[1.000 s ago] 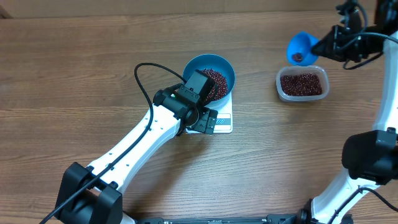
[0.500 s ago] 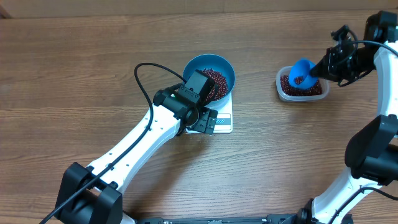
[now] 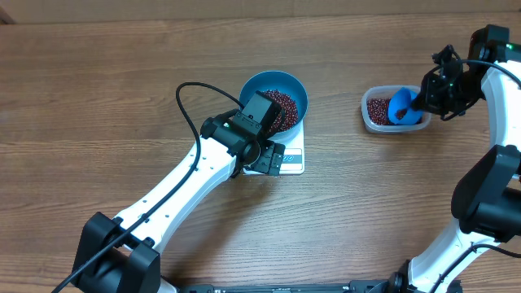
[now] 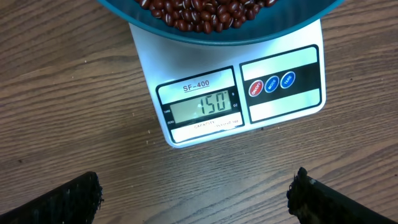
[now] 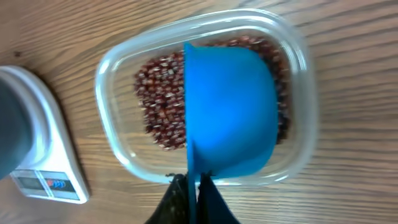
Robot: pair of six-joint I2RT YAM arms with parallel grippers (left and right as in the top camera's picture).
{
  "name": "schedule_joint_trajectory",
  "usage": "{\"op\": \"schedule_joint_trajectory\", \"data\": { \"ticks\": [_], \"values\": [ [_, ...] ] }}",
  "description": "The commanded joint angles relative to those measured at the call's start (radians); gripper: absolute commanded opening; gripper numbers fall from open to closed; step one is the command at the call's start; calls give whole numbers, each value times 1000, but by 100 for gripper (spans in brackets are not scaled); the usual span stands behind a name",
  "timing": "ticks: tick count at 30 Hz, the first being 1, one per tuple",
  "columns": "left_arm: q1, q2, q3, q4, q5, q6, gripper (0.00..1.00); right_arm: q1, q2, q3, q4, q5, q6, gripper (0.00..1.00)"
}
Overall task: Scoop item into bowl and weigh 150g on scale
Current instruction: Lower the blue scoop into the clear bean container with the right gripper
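Since the scale (image 4: 230, 93) shows 150 under the bowl (image 3: 296, 89) of beans (image 4: 205, 12), weighing looks finished. The left end effector (image 4: 196, 199) hangs wide open over the display (image 4: 200, 107); the right end effector (image 5: 193, 196) pinches the scoop (image 5: 230, 118), down in the tub (image 5: 298, 143). Next, I'd guess: release it there, gently.

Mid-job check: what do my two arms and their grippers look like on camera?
The left arm and right arm are white tubular links joined by bulky black joints. A black cable loops off the left arm. The left gripper has black, rough-edged fingers; the right gripper has dark, slim ones.
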Motion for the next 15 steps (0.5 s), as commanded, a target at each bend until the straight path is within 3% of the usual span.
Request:
{"op": "schedule_joint_trajectory", "data": {
  "ticks": [1,5,8,10,15],
  "values": [
    [-1,-6,11,-1,8,-6,100,-3,0,-2,11,59,37,15],
    [-1,-6,11,-1,8,-7,100,-3,0,-2,10,59,36,33],
    [-1,-6,11,-1,8,-6,100,-3,0,-2,11,60,36,63],
    [-1,-6,11,-1,8,-7,99,-3,0,-2,19,61,36,74],
    [-1,-6,11,-1,8,-7,100,-3,0,-2,38,106,37,85]
  ]
}}
